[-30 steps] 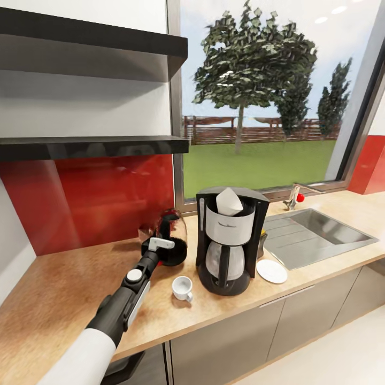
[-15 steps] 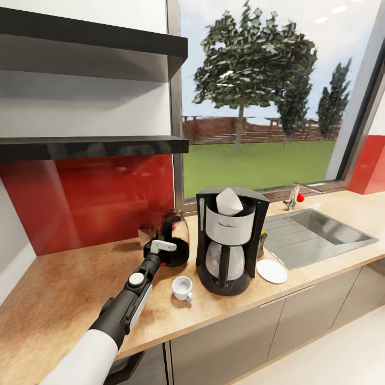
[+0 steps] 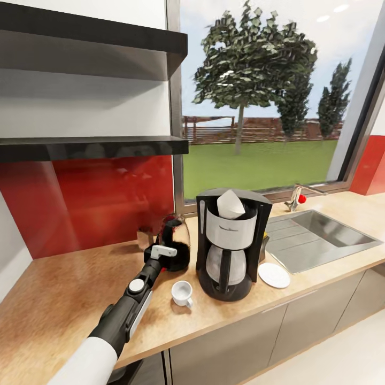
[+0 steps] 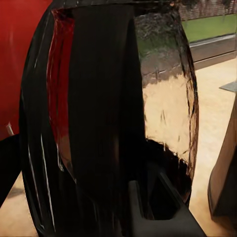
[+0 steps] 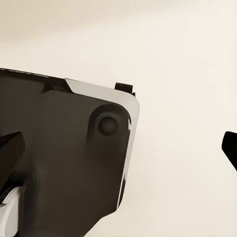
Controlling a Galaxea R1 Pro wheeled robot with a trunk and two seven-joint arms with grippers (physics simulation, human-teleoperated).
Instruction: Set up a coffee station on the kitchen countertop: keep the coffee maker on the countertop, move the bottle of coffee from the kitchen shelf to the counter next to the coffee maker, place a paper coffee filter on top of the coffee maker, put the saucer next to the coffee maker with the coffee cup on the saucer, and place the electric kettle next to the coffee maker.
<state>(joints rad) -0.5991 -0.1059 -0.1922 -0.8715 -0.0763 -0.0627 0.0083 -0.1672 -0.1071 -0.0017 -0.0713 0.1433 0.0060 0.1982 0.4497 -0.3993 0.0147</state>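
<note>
Countertop (image 3: 64, 299) is carrying everything, running wood-toned under the red backsplash and the window. Coffee maker (image 3: 230, 243) is standing upright near the front edge, with the sink (image 3: 321, 232) well to its right. Paper coffee filter (image 3: 231, 204) is sitting in the maker's top, tip poking up. Electric kettle (image 3: 172, 243) is standing just left of the maker and a bit behind it, glass body with a black handle; the left wrist view is showing the electric kettle (image 4: 113, 123) up close. Left gripper (image 3: 163, 251) is sitting right at the kettle's handle side; can't tell whether it's clamped or open. Saucer (image 3: 274, 275) is lying flat just right of the maker. Coffee cup (image 3: 182, 293) is standing on bare counter front-left of the maker, apart from the saucer. Right gripper's fingers are showing only as dark edges, state unreadable.
</note>
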